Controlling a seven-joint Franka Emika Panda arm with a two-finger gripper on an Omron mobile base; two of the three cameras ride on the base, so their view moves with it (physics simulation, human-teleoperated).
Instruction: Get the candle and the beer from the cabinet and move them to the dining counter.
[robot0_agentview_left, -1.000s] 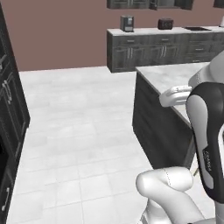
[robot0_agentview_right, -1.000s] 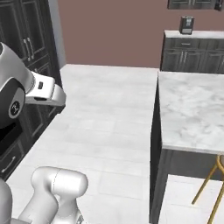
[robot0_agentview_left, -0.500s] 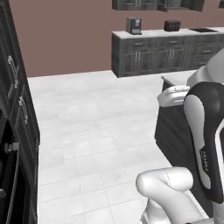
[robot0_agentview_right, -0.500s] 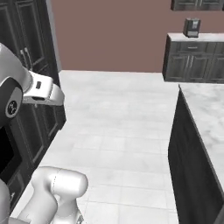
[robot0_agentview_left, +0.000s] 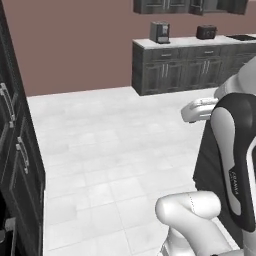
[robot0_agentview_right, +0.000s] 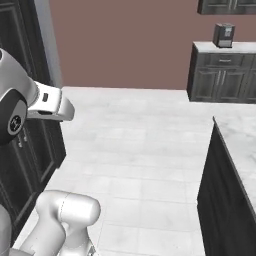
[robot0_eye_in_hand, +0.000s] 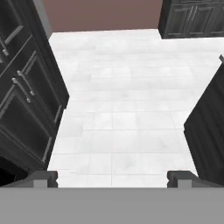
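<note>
Left, tall dark units (robot0_eye_in_hand: 26, 92): I see doors shut, bar handles; contents hidden.
Floor (robot0_agentview_left: 115, 145): pale tile, bare between units.
Gripper (robot0_eye_in_hand: 113, 177): fingers spread wide apart over the floor, nothing between them.
Dining counter (robot0_agentview_right: 240, 145): marble edge at right on dark base; I see nothing on the visible strip.
Far wall table (robot0_agentview_left: 190, 42): coffee machine (robot0_agentview_left: 160, 32) and toaster (robot0_agentview_left: 206, 32) on top.
Candle, beer: I can't locate either.
</note>
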